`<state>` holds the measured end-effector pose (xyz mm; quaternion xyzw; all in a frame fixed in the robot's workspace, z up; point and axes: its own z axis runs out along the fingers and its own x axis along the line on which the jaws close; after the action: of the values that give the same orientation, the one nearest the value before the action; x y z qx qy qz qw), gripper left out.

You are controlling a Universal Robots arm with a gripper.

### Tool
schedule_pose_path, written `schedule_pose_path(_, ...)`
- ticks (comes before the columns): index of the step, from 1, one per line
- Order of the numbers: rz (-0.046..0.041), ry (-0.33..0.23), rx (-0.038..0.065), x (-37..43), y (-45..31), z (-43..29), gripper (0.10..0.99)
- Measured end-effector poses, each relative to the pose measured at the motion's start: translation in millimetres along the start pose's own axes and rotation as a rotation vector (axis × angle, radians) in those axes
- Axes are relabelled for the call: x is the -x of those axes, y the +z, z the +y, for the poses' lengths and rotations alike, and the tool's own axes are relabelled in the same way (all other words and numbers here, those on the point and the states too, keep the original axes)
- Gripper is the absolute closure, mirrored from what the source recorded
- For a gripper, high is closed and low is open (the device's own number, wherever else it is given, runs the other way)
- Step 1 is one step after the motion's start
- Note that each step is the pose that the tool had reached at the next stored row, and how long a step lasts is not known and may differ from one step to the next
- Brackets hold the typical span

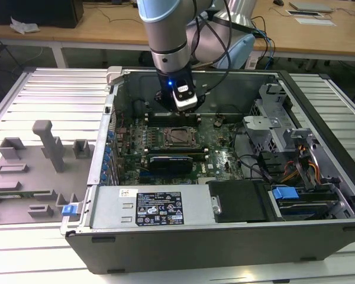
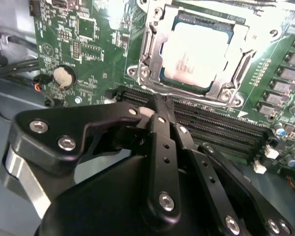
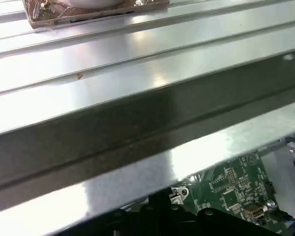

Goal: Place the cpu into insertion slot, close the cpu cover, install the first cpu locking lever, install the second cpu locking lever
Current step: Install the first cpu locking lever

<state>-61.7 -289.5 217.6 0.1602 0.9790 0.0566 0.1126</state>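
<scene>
1. Jaws: the black linkage fingers (image 2: pixel 160 115) meet at their tips in the second wrist view, closed together with nothing held between them.
2. The black gripper (image 2: pixel 157 105) hangs just above the long black memory slots (image 2: pixel 211 128), beside the socket edge; whether the tips touch the board cannot be told. In the exterior view the gripper (image 1: pixel 178 110) sits just behind the socket.
3. The small flat square cpu with a pale silvery-beige metal top (image 2: pixel 199 51) lies seated flat in the insertion slot (image 1: pixel 180 136) on the green motherboard (image 2: pixel 98 44).
4. The thin silvery metal cpu cover frame with a square window (image 2: pixel 152 54) surrounds the chip, its window showing the chip's top; whether it is fully pressed down cannot be told.
5. A round silver coin battery (image 2: pixel 64 76) sits on the board, well apart from the socket.
6. The motherboard lies inside an open dark grey metal computer case (image 1: pixel 319 100), which rests on a ribbed silvery metal table (image 1: pixel 47 94).
7. In the first wrist view, the case's dark wall (image 3: pixel 137 128) runs across, with the table's ribs (image 3: pixel 137 54) beyond it.
8. On the exterior view's left, a grey moulded fixture tray with upright blocks (image 1: pixel 23 171) lies beside the case.
</scene>
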Motion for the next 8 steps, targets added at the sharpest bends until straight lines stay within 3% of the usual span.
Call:
schedule_pose_path(2,0.0003,0.000,-0.001,0.0,-0.1,-0.1,0.980)
schedule_pose_path(5,0.0226,0.000,-0.017,0.0,0.3,0.1,0.980)
schedule_pose_path(6,0.0329,-0.001,-0.027,0.1,0.4,0.1,0.980)
schedule_pose_path(8,0.0452,-0.003,-0.047,0.3,0.7,0.1,0.980)
